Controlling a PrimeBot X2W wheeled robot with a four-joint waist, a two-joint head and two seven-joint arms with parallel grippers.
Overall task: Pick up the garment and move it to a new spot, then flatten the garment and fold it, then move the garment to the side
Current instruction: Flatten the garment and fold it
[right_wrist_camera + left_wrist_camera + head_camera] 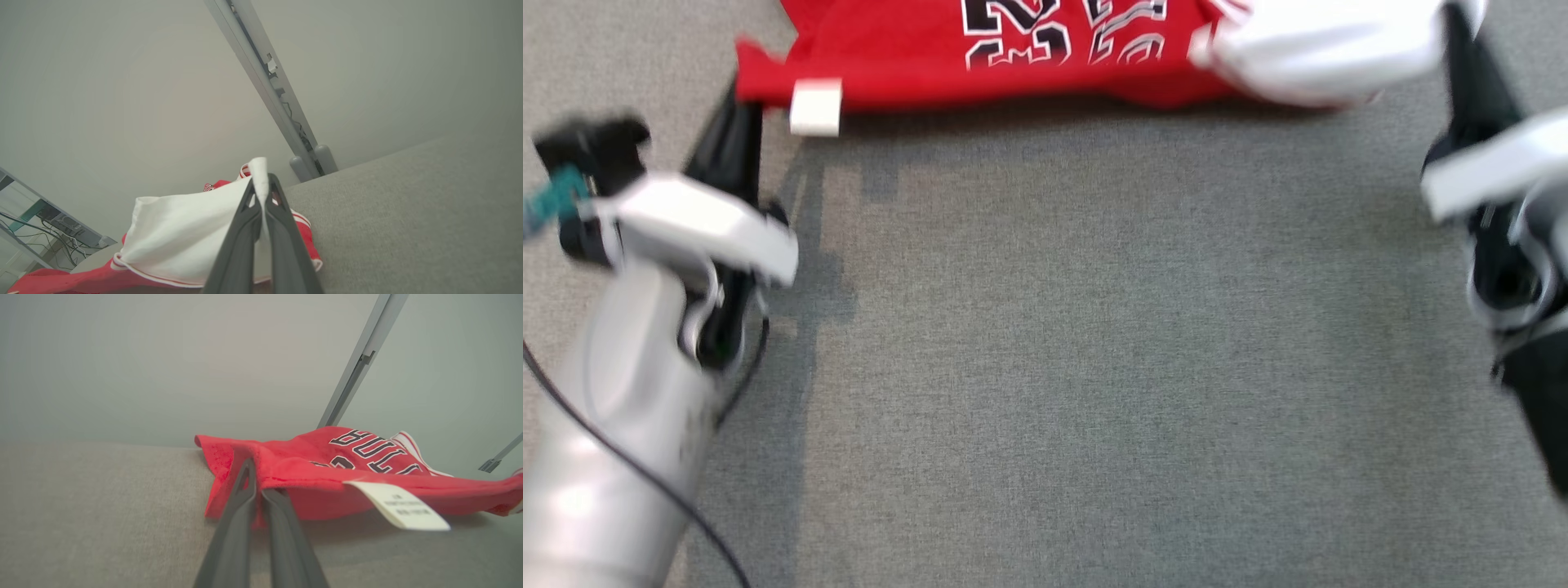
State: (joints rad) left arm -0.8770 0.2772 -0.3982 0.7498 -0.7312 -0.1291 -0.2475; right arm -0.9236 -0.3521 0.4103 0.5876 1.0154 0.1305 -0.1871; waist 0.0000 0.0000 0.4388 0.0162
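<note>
The garment (pixel 931 49) is a red jersey with black-and-white lettering, a white hanging label (pixel 815 106) and a white panel (pixel 1331 45), stretched along the top of the head view. My left gripper (pixel 745 102) is shut on its left corner. In the left wrist view, my left gripper (pixel 255 475) pinches a red edge of the garment (pixel 327 465), lifted slightly off the surface, with the label (pixel 398 506) dangling. My right gripper (pixel 1458 24) is shut on the right end. In the right wrist view, my right gripper (pixel 261 185) clamps the garment's white panel (pixel 184 237).
A grey fabric surface (pixel 1094 367) spreads below the garment. A black cable (pixel 645 482) runs along my left forearm. Grey metal poles (pixel 359 363) (pixel 265 90) stand behind the surface against a pale wall. A shelf with cables (pixel 49 224) shows beyond the surface's edge.
</note>
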